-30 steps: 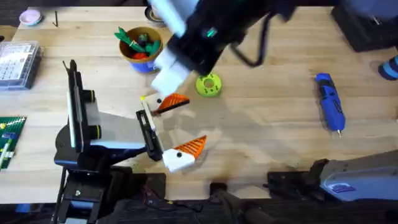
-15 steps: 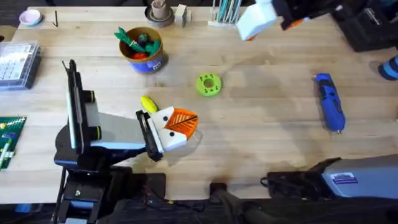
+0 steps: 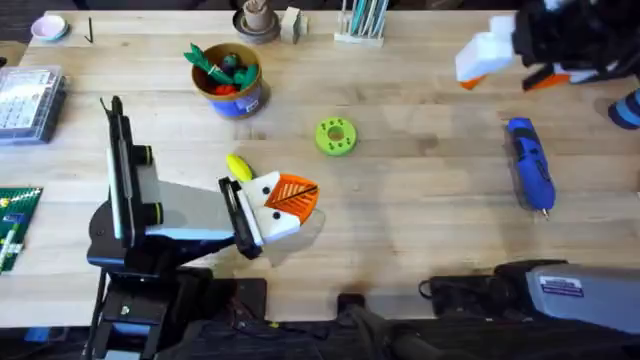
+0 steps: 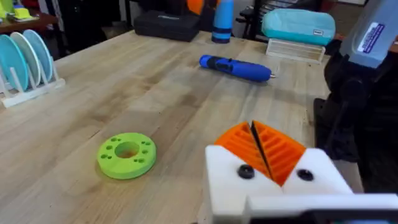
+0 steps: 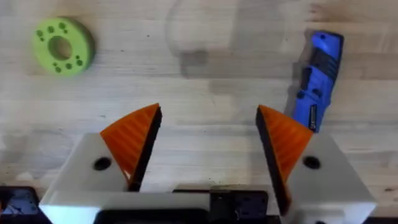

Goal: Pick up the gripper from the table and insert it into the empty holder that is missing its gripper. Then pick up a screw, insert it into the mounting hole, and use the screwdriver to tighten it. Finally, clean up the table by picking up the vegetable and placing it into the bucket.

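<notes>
Screwdriver [image 3: 529,178] lies on the surface [image 3: 420,210] at the right, and the right gripper [image 5: 208,149] hangs above it wide open and empty, probably to pick it. The left gripper [image 4: 267,149] is closed with nothing between, resting beside the vegetable [image 3: 238,166].

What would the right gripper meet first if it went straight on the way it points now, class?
The right gripper, jaws open, points down at the table. Bare wood lies between its fingers, so it likely meets that first, with the screwdriver just to one side.
</notes>
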Available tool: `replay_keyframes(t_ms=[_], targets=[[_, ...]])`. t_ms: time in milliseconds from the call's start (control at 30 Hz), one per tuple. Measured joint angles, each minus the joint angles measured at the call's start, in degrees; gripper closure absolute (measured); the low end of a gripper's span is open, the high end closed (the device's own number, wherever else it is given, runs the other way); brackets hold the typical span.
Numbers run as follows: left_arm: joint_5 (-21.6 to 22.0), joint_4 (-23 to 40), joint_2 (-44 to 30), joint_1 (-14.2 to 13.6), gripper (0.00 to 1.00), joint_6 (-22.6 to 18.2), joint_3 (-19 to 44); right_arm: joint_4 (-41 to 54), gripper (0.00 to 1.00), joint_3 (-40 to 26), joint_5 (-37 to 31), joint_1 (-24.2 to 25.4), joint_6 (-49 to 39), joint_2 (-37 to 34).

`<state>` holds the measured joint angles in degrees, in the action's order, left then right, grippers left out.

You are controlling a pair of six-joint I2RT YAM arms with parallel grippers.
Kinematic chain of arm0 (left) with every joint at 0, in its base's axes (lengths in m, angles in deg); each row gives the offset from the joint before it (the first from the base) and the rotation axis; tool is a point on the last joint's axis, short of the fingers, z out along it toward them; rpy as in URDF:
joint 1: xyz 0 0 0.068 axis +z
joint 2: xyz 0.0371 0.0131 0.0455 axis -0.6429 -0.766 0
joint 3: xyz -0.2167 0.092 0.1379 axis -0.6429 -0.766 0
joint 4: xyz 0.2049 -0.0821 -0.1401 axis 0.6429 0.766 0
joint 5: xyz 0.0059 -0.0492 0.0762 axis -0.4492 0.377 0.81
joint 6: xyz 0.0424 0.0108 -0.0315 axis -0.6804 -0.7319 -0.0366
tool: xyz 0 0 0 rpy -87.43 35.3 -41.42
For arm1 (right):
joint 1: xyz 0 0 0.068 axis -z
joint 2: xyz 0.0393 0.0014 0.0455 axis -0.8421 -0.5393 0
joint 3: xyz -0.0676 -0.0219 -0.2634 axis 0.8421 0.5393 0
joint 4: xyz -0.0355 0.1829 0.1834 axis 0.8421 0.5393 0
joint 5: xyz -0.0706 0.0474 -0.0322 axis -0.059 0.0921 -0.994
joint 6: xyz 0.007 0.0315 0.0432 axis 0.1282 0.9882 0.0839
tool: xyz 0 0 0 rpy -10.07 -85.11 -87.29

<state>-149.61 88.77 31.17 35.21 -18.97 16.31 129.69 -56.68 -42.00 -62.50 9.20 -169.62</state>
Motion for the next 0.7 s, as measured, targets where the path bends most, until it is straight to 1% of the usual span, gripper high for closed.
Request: replay_keyframes(t_ms=[133,400,567,700], targets=[[0.0,0.0,0.0,0.0,0.988,0.0,0.0,-1.8,0.04,6.4,-0.2,6.8,-0.4,2.3],[0.0,0.0,0.0,0.0,0.988,0.0,0.0,-8.1,0.04,13.9,-0.4,19.1,-7.4,2.7],[0.0,0.0,0.0,0.0,0.988,0.0,0.0,-11.1,0.037,15.7,-0.6,26.0,-14.1,2.4],[0.0,0.0,0.0,0.0,0.988,0.0,0.0,-11.9,0.037,15.8,-0.9,28.8,-17.5,0.8]])
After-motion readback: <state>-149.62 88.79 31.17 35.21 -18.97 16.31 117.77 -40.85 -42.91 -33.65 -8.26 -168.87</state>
